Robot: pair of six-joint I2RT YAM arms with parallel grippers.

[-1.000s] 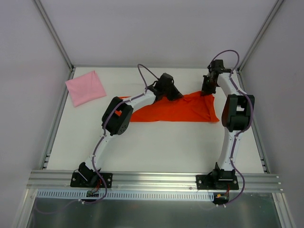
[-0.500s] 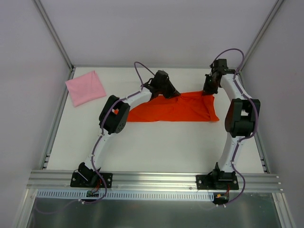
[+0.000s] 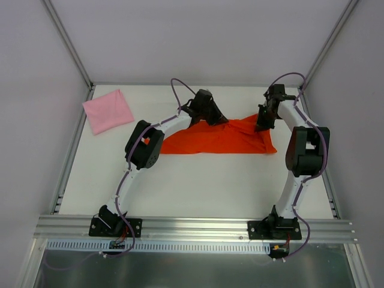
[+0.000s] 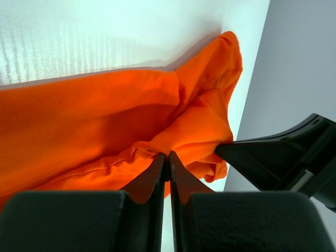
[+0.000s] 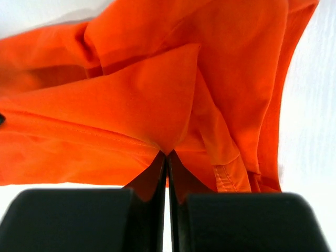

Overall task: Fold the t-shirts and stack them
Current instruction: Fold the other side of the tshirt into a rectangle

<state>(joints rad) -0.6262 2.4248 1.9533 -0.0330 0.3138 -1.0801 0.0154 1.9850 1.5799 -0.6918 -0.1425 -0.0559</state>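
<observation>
The orange-red t-shirt (image 3: 222,137) lies as a long band across the far middle of the table. My left gripper (image 3: 221,122) is shut on its far edge near the middle; in the left wrist view the cloth (image 4: 110,126) bunches at the pinched fingertips (image 4: 168,154). At the shirt's far right corner my right gripper (image 3: 262,125) is shut on the fabric, and the right wrist view shows a fold of it (image 5: 157,100) nipped between the tips (image 5: 167,153). The pink t-shirt (image 3: 108,110) rests folded in a small square at the far left.
Grey walls enclose the table on three sides, with metal rails (image 3: 72,150) along the left and right edges. An aluminium beam (image 3: 192,227) carrying both arm bases runs across the near edge. The right arm's dark body (image 4: 283,157) shows in the left wrist view.
The right gripper has moved slightly toward the table's near edge. The left elbow is about where it was, the right arm is still bent, and the shirt's band looks about as wide as before.
</observation>
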